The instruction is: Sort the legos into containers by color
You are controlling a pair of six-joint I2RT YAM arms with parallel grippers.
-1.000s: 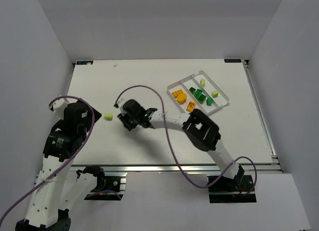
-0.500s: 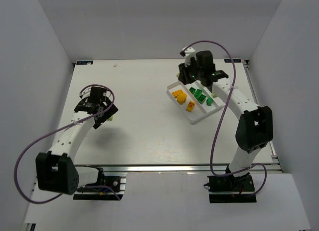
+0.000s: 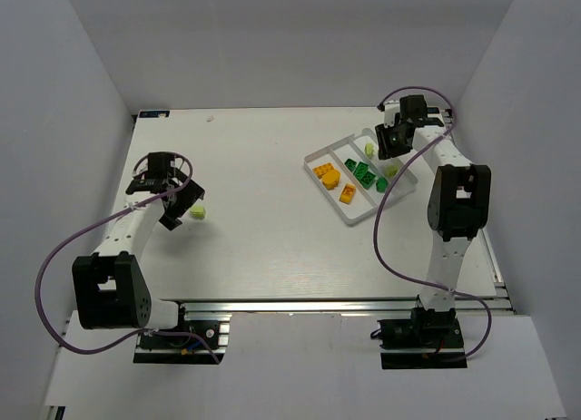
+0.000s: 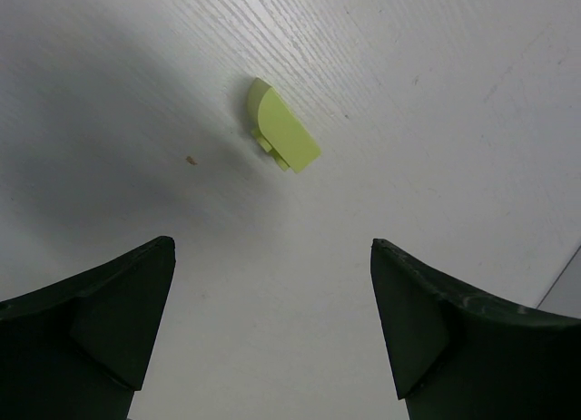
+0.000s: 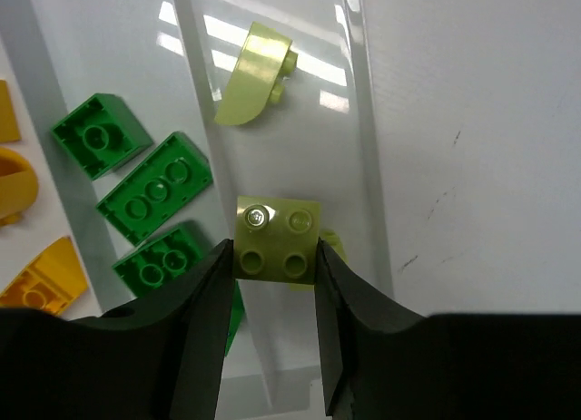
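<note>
A: While my left gripper (image 4: 272, 248) hovers, jaws spread, near a loose pale brick (image 4: 283, 139) left of centre, what remains?
B: That one, plus the square brick (image 5: 277, 239) my right gripper (image 5: 272, 253) pinches over the tray (image 3: 329, 190)'s right compartment.

Set on a white rectangular tabletop with faint wood grain (image 3: 272, 166). Closed in by a plain pale grey back wall (image 3: 290, 48), a matching left wall (image 3: 54, 121) and right wall (image 3: 536, 121). Edged at the near side by a silver aluminium rail (image 3: 309, 304). Lit softly, seemingly from above.
</note>
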